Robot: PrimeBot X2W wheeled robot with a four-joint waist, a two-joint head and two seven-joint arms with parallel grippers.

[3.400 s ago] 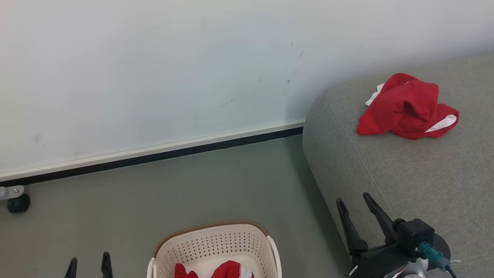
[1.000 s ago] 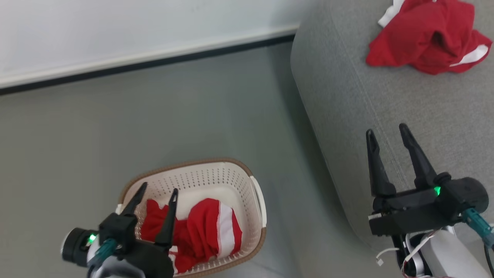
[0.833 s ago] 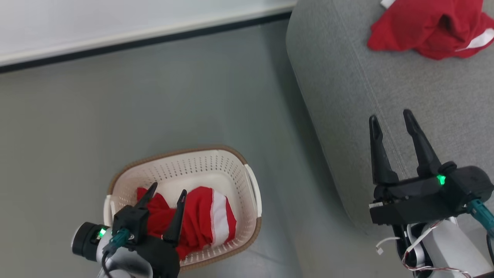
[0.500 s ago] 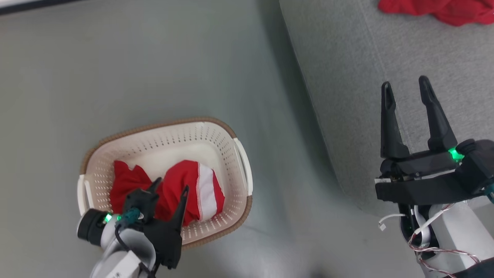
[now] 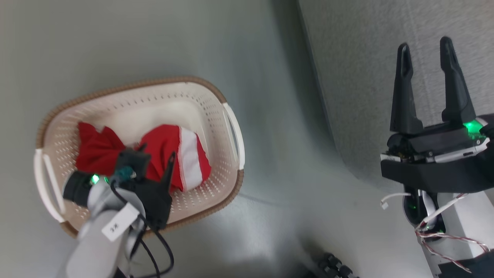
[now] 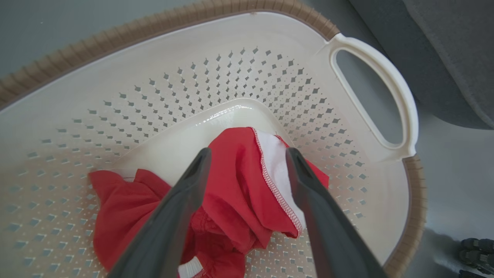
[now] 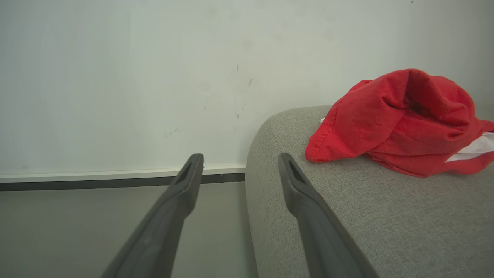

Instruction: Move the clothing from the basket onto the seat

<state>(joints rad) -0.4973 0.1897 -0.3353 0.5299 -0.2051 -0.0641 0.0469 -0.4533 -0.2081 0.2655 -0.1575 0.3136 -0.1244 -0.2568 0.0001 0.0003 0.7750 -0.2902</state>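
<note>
The cream basket [image 5: 127, 85] with a brown rim stands on the floor at the left. Red clothing [image 5: 162, 146] with a white panel lies bunched inside it. My left gripper [image 5: 157, 151] hangs open down inside the basket. In the left wrist view its fingertips straddle the top fold of the clothing [image 6: 239, 185], and the left gripper [image 6: 247, 152] grips nothing. My right gripper [image 5: 424, 43] stands open and empty above the grey seat [image 5: 355, 58]. In the right wrist view, another red clothing piece [image 7: 397, 119] lies on the seat [image 7: 386, 216], beyond the right gripper [image 7: 240, 156].
Grey floor [image 5: 154, 38] lies between basket and seat. A pale wall with a white and dark baseboard [image 7: 115, 173] runs behind. A dark part of my base [image 5: 332, 266] shows at the bottom. The basket's right handle [image 6: 386, 77] faces the seat's side [image 6: 455, 46].
The head camera has tilted down, so the wall and the seat's clothing left its view. My left gripper has dropped into the basket over the clothing. Both grippers stay open.
</note>
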